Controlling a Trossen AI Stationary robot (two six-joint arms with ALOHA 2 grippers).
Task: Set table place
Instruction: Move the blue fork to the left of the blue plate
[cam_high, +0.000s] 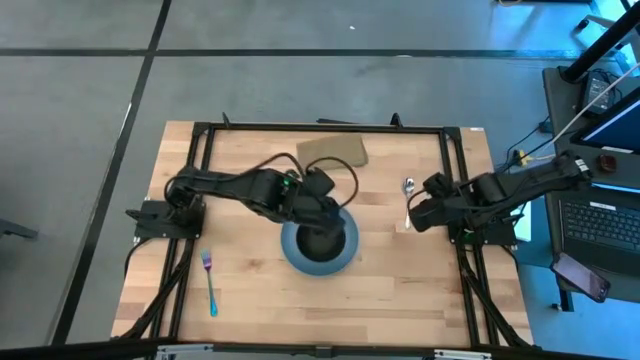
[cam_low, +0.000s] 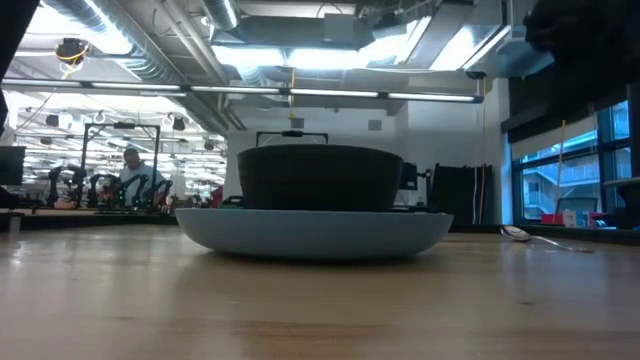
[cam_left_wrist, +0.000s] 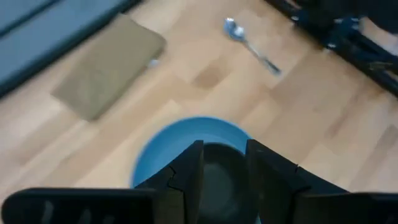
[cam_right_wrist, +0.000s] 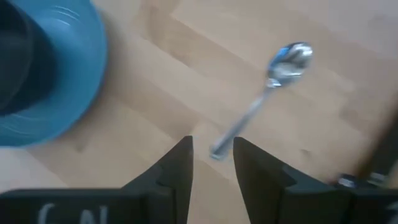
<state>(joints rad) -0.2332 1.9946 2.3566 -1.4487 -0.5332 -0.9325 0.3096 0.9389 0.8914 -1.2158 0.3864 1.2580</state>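
Observation:
A black bowl (cam_low: 320, 178) stands in a pale blue plate (cam_low: 300, 230) at the middle of the wooden table (cam_high: 400, 290). My left gripper (cam_high: 325, 232) is open above the bowl, which shows between its fingers in the left wrist view (cam_left_wrist: 221, 177). No finger shows at the bowl in the low view. A silver spoon (cam_high: 408, 192) lies flat on the table right of the plate. My right gripper (cam_high: 409, 218) is open over the spoon's handle end (cam_right_wrist: 217, 149). A blue-handled fork (cam_high: 210, 280) lies at the near left.
A folded tan cloth (cam_high: 333, 150) lies at the table's far edge, behind the plate. The black frame rails (cam_high: 452, 180) run along the table's sides. Bare wood lies near the front edge. A person (cam_low: 135, 175) is far off in the room.

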